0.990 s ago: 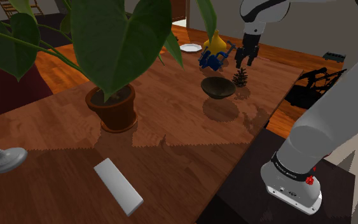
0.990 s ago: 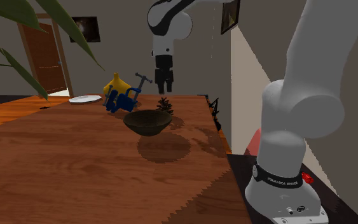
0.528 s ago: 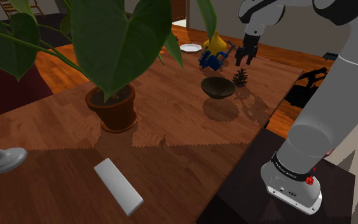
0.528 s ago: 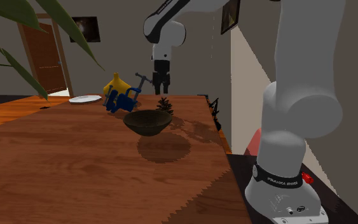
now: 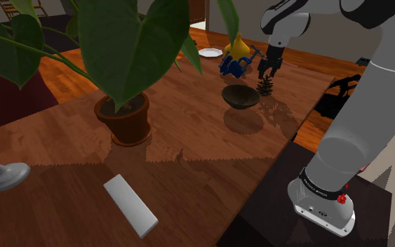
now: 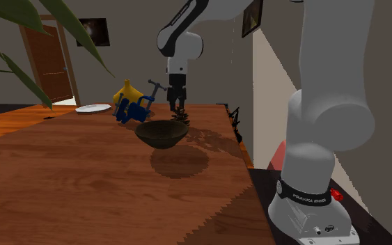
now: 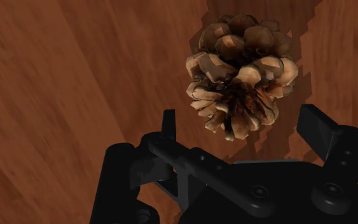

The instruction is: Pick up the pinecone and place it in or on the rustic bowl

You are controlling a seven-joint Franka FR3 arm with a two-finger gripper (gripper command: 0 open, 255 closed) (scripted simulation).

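A brown pinecone (image 5: 265, 88) stands upright on the wooden table (image 5: 189, 161), just beside the dark rustic bowl (image 5: 240, 96) on the side toward the shoulder view's right. My black gripper (image 5: 266, 72) hangs directly over the pinecone, open and pointing down, its tips near the cone's top. In the wrist view the pinecone (image 7: 241, 76) lies just ahead of the two spread fingers (image 7: 320, 127), which do not touch it. In the second exterior view the gripper (image 6: 177, 106) is right above the pinecone (image 6: 181, 115), behind the bowl (image 6: 161, 133).
A blue clamp (image 5: 236, 65), a yellow gourd-like thing (image 5: 238, 45) and a white plate (image 5: 210, 52) sit beyond the bowl. A large potted plant (image 5: 125, 116) stands mid-table. A white flat block (image 5: 130, 205) and a grey lamp base (image 5: 8, 175) lie near the front.
The gripper has come down toward the pinecone, staying open. Pinecone and bowl have not moved.
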